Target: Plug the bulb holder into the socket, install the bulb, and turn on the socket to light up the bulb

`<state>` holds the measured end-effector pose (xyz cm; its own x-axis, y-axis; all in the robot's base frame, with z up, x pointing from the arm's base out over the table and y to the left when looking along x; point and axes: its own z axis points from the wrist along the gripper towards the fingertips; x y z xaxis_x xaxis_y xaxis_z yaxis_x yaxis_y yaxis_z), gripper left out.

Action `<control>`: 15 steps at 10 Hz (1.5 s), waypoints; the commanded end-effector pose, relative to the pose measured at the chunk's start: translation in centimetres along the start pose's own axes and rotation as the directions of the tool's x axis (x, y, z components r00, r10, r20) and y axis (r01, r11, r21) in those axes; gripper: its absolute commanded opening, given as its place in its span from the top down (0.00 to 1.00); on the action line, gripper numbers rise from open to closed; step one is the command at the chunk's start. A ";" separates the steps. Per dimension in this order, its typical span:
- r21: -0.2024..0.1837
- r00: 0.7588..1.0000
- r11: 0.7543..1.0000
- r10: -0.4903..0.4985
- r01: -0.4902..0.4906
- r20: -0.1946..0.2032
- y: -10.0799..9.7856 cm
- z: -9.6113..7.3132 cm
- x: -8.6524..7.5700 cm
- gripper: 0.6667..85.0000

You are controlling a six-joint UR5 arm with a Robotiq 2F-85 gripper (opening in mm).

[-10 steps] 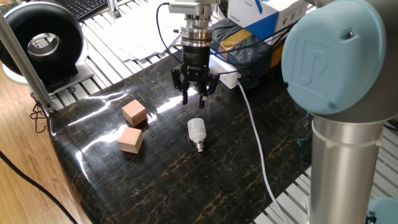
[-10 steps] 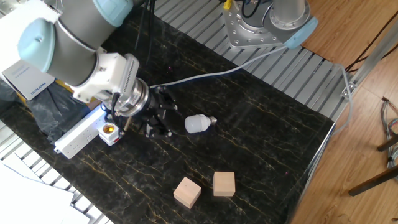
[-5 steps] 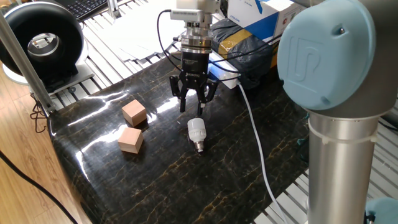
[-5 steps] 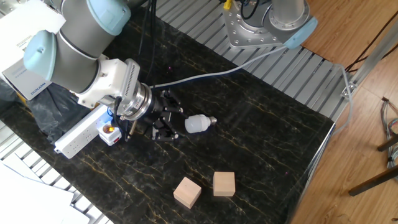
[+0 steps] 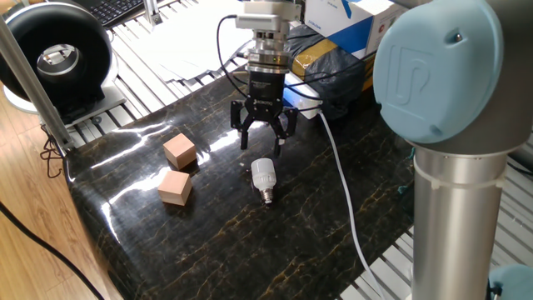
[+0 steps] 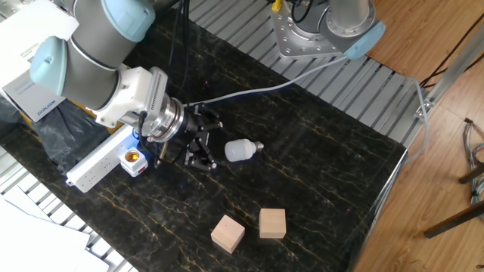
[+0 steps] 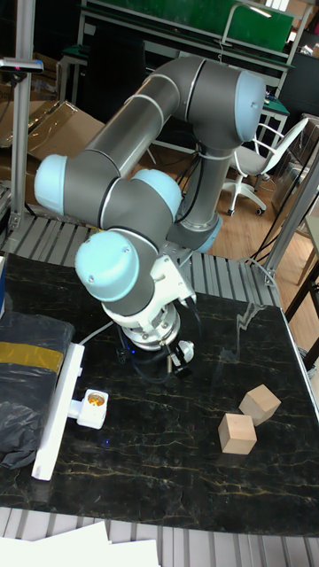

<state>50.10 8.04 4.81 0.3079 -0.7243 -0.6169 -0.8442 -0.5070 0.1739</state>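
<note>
On the dark marble table, the bulb lies flat, just below the empty, wide-open gripper. Best lower squarely over its white body, then close gently.

Two wooden blocks sit close together on the dark marble table, apart but near, toward its edge by the wooden floor. A round black fan stands off the table on the slatted metal frame. At the far side lies a dark wrapped box banded with yellow tape, and behind it a blue and white carton. A keyboard shows at the back. An office chair stands behind the bench.
</note>
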 end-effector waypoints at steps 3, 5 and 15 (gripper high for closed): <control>0.029 0.999 0.999 -0.016 0.015 0.029 0.1 0.7 0.3 0.20; 0.055 0.997 0.998 -0.030 0.026 0.069 -0.7 1.2 -0.3 0.21; 0.023 0.991 0.997 -0.082 0.080 0.105 1.5 2.5 -0.1 0.25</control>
<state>47.94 8.66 3.23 0.3298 -0.6347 -0.6989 -0.8264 -0.5519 0.1113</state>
